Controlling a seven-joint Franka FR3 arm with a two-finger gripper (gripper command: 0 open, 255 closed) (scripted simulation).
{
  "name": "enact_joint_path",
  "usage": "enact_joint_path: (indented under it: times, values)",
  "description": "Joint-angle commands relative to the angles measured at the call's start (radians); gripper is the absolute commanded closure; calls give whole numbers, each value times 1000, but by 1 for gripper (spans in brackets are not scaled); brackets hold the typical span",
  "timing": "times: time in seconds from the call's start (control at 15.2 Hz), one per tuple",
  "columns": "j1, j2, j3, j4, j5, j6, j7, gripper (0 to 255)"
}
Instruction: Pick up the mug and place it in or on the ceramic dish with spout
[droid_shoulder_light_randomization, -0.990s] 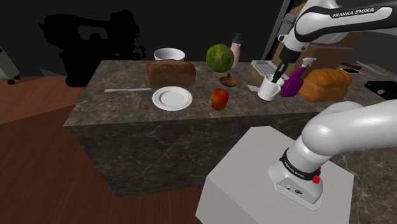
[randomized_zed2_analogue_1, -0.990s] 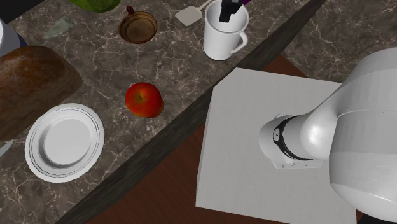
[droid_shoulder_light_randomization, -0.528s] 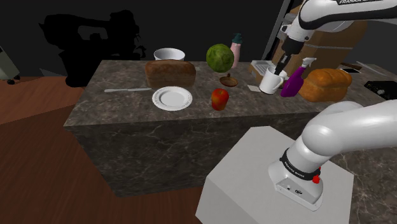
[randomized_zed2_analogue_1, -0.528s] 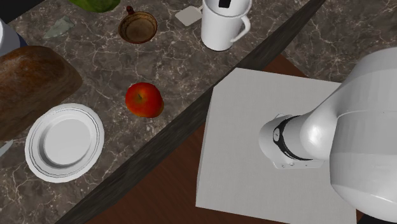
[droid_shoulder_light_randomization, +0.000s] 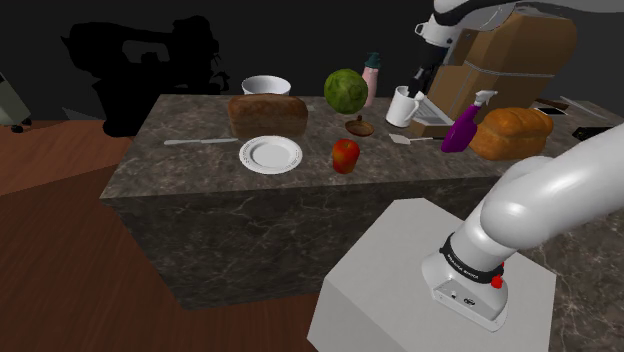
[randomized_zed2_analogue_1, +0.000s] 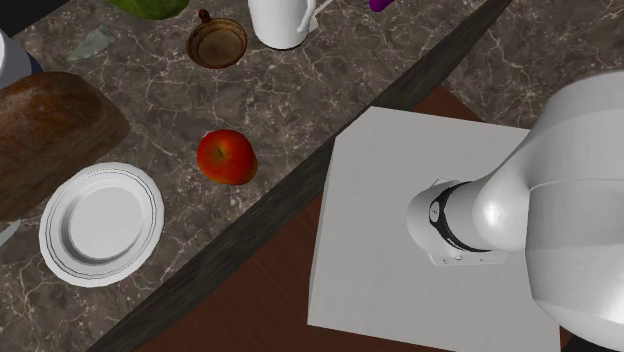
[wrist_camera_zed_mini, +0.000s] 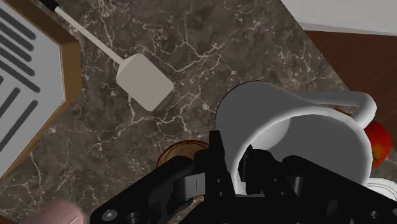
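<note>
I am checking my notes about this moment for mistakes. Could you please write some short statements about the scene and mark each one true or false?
1. The jaws are open and hold nothing. False: they are shut on the wall of the white mug, one inside and one outside.
2. The small brown dish has nothing in it. True.
3. The red apple lies on the white plate. False: it lies on the marble counter beside the plate, apart from it.
4. The purple spray bottle stands next to the golden loaf. True.
</note>
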Motion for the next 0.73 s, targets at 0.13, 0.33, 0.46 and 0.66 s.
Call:
enact_joint_path:
  times: [0.13, 0.33, 0.46, 0.66]
  values:
    - [48, 169, -25, 147, 74, 11, -27, 255]
    - [70, 296, -40, 275, 139, -4, -53, 255]
    - [76, 383, -47, 368, 184, -23, -71, 255]
    - [73, 493, -50, 493, 243, -55, -93, 255]
